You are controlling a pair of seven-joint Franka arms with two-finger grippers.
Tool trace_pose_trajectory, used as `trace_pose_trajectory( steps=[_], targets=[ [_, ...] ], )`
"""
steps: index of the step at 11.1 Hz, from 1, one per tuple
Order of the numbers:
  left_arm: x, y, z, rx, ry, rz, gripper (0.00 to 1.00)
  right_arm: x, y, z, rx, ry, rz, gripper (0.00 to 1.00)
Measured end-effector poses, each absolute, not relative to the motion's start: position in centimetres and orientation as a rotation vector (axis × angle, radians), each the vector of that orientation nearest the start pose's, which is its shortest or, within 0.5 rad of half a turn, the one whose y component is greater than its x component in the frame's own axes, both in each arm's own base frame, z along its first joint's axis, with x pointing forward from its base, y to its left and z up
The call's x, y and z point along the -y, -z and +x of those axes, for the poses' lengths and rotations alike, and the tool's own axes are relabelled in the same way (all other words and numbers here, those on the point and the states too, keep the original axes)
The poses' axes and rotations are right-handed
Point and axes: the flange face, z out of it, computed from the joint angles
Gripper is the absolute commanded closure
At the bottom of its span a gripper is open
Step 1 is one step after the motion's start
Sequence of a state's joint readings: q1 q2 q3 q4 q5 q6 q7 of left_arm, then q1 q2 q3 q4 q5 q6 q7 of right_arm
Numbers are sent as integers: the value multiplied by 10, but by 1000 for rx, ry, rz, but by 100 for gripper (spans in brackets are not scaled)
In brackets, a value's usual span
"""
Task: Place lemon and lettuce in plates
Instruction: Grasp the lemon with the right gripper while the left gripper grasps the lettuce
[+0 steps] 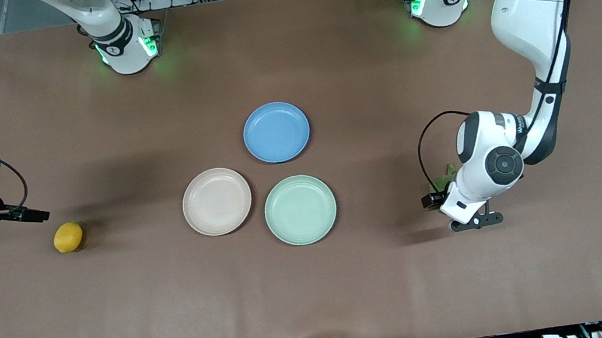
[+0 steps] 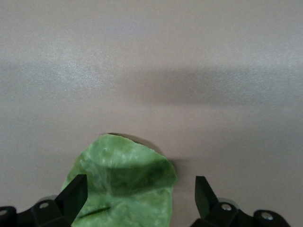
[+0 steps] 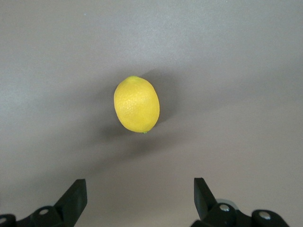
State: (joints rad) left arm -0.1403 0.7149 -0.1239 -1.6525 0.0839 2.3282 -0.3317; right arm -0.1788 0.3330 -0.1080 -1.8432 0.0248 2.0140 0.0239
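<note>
While both spread, left hand [image 2: 137, 198] over ruffled lettuce [image 2: 125, 182], right hand [image 3: 137, 198] near oval lemon [image 3: 137, 104]

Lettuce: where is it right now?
The lettuce lies on the table toward the left arm's end, beside the mint green plate, under the open left gripper; the front view mostly hides it.

High front camera facing robots, wrist cameras close, looking tableward
</note>
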Motion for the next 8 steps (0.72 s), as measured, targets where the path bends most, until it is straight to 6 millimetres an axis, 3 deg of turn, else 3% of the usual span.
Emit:
trace_pose_trajectory(
  steps=[5, 7, 8],
  targets=[
    [166, -183, 659, 32, -39, -3138, 1, 163, -296, 600, -487, -211, -3099, 0],
    [164, -175, 658, 36, -21, -3143, 27, 160, -268, 608, -497, -169, -3093, 0],
    [164, -171, 657, 36, -20, -3145, 47, 160, -254, 610, -502, -152, -3092, 0]
  ],
)
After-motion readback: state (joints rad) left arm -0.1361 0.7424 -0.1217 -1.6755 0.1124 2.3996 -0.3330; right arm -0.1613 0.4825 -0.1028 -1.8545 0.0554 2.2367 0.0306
